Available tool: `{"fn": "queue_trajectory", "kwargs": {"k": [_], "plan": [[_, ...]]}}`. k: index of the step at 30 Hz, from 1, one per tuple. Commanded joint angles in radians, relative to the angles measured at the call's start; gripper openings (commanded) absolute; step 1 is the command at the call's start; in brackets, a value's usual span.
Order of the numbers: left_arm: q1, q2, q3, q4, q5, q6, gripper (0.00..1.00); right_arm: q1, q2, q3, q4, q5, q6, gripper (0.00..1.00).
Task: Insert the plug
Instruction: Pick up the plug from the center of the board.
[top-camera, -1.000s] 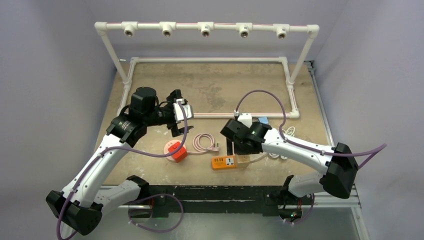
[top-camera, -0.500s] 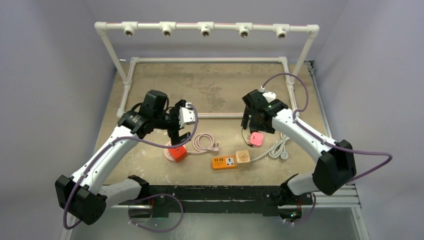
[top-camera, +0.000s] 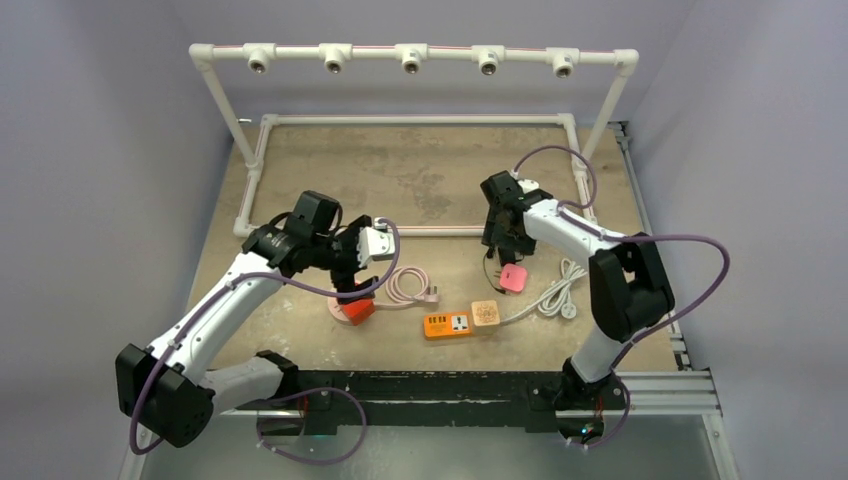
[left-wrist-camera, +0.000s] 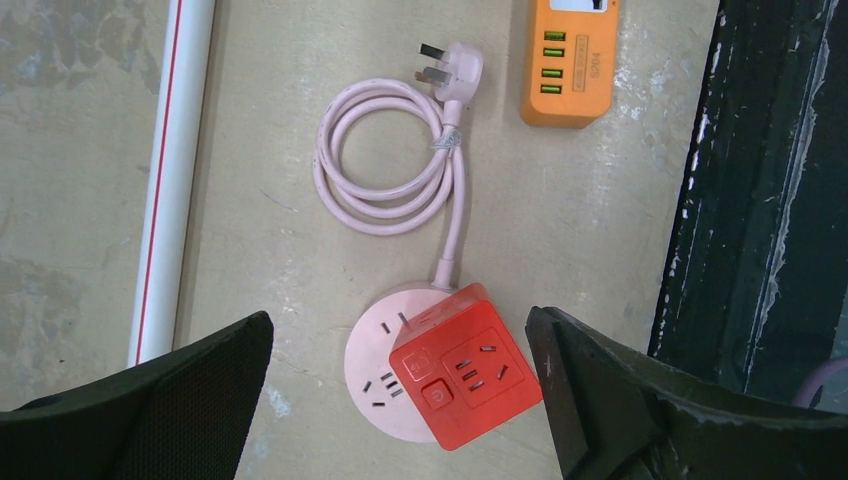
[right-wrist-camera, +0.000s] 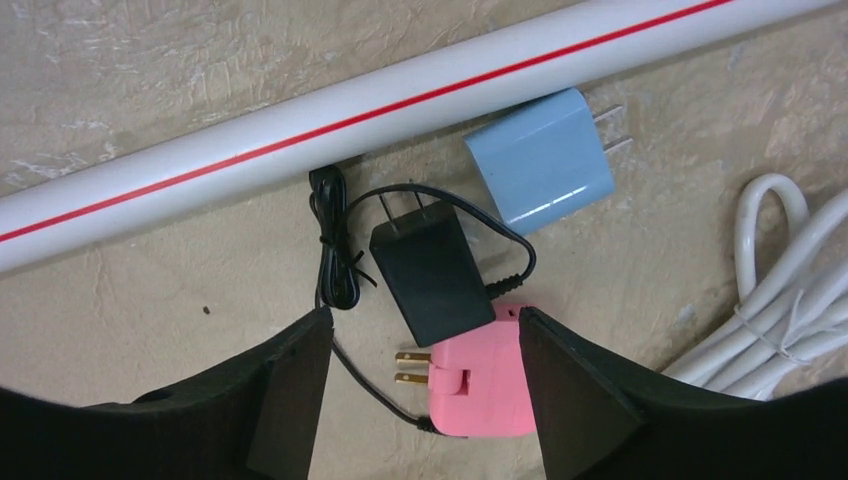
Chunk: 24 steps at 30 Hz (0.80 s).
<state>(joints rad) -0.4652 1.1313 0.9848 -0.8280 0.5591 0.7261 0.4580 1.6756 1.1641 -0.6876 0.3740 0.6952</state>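
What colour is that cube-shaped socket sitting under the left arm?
The cube socket is red, with dark socket slots on its face; the left wrist view shows it best.

In the top view, we see the left arm (top-camera: 215, 320) rising from its base at the lower left toward the centre-left of the frame, its wrist bent downward. The left gripper (left-wrist-camera: 398, 330) points down, fingers spread wide. The right arm (top-camera: 575, 235) folds at an elbow at mid-right, and its forearm runs to the upper centre. The right gripper (right-wrist-camera: 422, 320) points down, jaws apart.
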Motion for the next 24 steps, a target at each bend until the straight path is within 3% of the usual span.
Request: {"fn": "queue_trajectory", "kwargs": {"k": [1, 19, 24], "plan": [[0.003, -0.019, 0.047, 0.011, -0.011, 0.005, 0.99, 0.002, 0.039, 0.047, 0.065, 0.008, -0.039, 0.68], [0.003, -0.040, 0.089, -0.026, -0.038, 0.028, 0.99, 0.003, 0.154, 0.037, 0.103, 0.074, -0.059, 0.53], [0.003, -0.036, 0.098, -0.022, -0.033, 0.024, 0.99, 0.018, 0.131, 0.025, 0.109, 0.038, -0.059, 0.34]]}}
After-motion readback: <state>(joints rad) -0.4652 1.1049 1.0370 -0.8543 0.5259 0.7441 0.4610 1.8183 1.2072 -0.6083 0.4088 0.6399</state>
